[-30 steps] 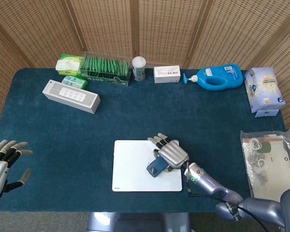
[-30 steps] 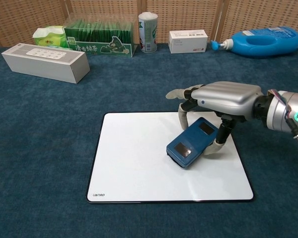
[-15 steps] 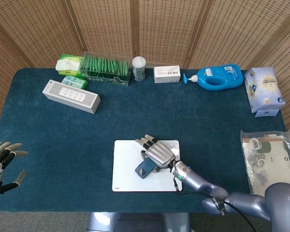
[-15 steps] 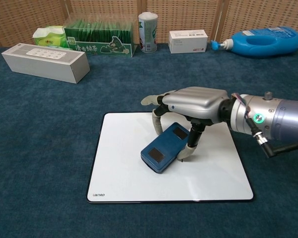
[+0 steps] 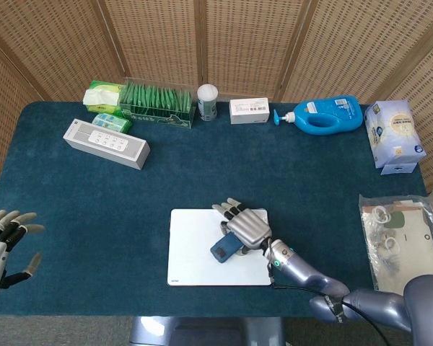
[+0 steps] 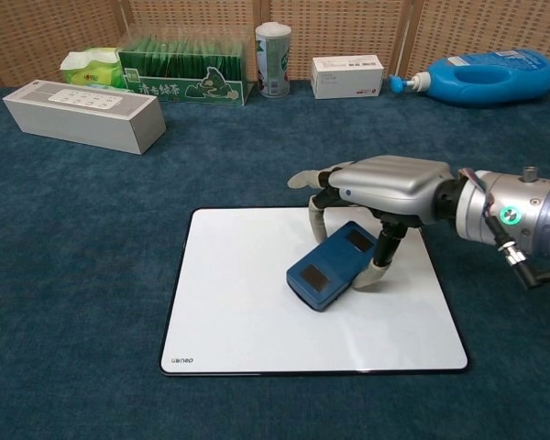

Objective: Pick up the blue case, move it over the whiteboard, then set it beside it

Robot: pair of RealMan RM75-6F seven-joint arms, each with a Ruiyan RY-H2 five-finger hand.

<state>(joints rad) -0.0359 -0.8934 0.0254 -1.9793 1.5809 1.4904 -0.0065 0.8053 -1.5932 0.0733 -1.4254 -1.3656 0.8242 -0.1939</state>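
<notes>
The blue case [image 6: 331,267] [image 5: 224,246] rests on the middle-right of the whiteboard [image 6: 247,312] [image 5: 195,252]. My right hand [image 6: 385,188] [image 5: 245,225] grips it from above, fingers on its far side and thumb on its near right edge. My left hand [image 5: 3,241] hovers off the table's left front corner, fingers spread and holding nothing; the chest view does not show it.
Along the back stand a white speaker box [image 6: 82,115], tissue pack [image 6: 92,66], green packet box [image 6: 181,71], white can [image 6: 273,59], small white box [image 6: 346,75] and blue bottle [image 6: 486,77]. A tissue box [image 5: 393,133] and a plastic bag [image 5: 404,241] lie at the right.
The right hand moved the case left over the board, then back a little to the right. The left hand shifted slightly.
</notes>
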